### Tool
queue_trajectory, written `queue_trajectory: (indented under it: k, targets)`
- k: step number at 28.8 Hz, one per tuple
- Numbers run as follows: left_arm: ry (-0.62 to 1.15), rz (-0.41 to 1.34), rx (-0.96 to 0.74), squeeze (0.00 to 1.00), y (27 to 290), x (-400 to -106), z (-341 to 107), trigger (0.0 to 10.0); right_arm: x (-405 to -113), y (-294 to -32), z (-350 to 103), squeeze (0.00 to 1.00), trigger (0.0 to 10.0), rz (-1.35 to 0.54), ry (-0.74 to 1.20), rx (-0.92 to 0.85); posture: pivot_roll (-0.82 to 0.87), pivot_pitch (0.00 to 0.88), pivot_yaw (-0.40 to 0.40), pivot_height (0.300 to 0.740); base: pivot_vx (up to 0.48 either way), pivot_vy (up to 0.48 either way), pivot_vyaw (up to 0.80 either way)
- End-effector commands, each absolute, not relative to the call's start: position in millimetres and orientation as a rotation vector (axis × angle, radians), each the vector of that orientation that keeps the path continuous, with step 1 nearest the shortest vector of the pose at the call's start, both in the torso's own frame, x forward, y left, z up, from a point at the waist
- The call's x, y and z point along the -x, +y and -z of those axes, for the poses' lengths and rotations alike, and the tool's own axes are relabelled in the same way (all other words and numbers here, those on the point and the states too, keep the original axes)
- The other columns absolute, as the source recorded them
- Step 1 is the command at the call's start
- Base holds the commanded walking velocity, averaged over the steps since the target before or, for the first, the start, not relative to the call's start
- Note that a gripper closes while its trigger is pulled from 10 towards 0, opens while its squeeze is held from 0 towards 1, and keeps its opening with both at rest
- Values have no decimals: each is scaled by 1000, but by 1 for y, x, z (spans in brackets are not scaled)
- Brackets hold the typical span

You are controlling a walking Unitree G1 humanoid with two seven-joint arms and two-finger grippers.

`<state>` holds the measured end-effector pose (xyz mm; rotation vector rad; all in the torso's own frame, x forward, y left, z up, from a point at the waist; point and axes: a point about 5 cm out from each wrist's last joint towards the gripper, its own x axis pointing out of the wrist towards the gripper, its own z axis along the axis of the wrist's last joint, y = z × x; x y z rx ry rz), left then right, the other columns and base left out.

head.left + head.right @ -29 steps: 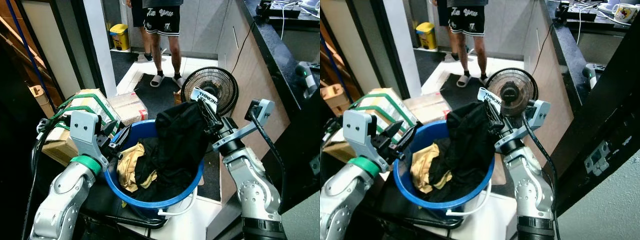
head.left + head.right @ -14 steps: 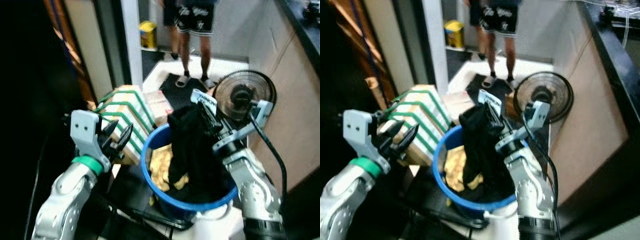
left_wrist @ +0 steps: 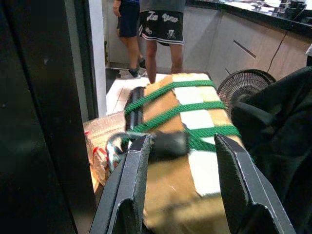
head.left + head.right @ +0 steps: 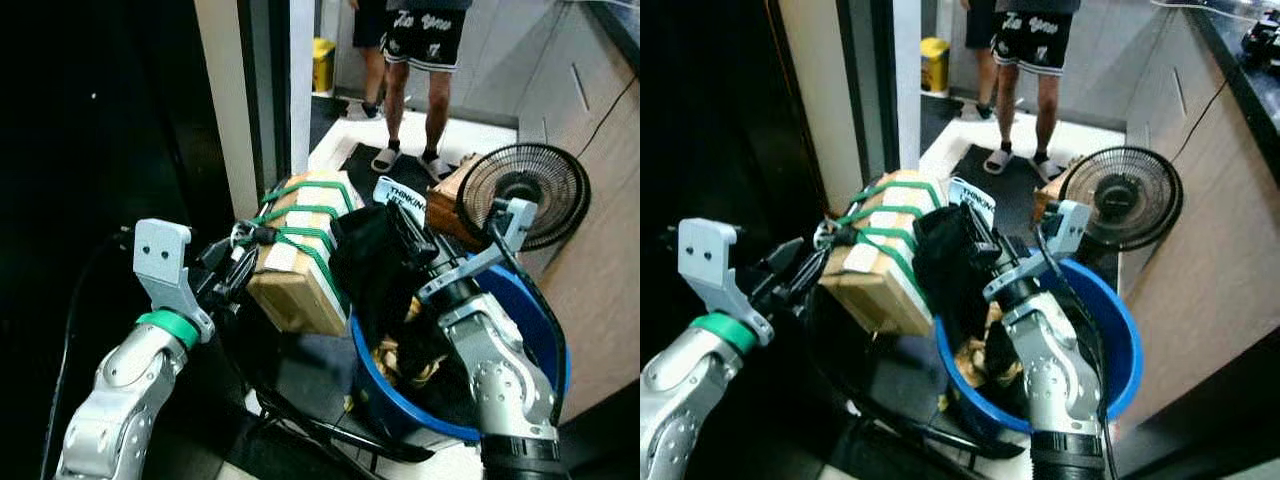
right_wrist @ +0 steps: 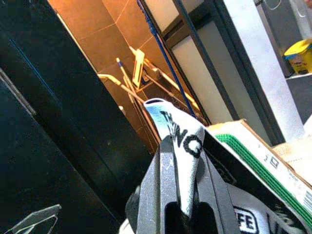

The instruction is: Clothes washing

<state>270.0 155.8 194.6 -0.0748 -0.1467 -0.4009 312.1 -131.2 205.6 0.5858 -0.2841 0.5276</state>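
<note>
A blue bucket (image 4: 548, 335) stands on the floor with yellow cloth (image 4: 398, 357) inside. My right gripper (image 4: 408, 222) is shut on a black garment (image 4: 372, 262), clamping its white printed label (image 5: 181, 132). The garment is lifted above the bucket's left rim and hangs down into it. My left gripper (image 4: 233, 270) is open, held up left of the bucket. Its fingers (image 3: 134, 180) stand apart just short of a cardboard box bound with green straps (image 3: 187, 126).
A person in black shorts and sandals (image 4: 432, 45) stands on the tiled floor beyond. A black floor fan (image 4: 525, 188) sits behind the bucket by the wooden cabinet (image 4: 605, 170). A dark door frame (image 4: 150, 110) rises at left. A yellow bin (image 4: 322, 62) stands far back.
The camera has swung left, so the bucket and fan now sit further right. The right gripper keeps the black garment raised. The left gripper now faces the strapped box.
</note>
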Motion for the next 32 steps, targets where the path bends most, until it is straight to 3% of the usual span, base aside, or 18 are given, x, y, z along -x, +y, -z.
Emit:
queue_trajectory:
  k: [1, 17, 23, 32]
  targets:
    - [-145, 406, 78, 0, 154, -269, -194, 10000, -312, -132, -204, 0, 10000, -523, -280, -586, 161, 0, 58, 740, 0, 0, 0]
    - [-165, 403, 87, 0, 156, -269, -197, 10000, -314, -133, -208, 0, 10000, -516, -296, -598, 163, 0, 55, 740, 0, 0, -772]
    - [-168, 411, 86, 0, 155, -270, -197, 10000, -317, -141, -215, 0, 10000, -494, -338, -693, 164, 0, 54, 740, 0, 0, -800]
    - [-163, 459, 90, 0, 151, -268, -197, 10000, -306, -139, -219, 0, 10000, -684, -341, -783, 164, 0, 57, 740, 0, 0, -800]
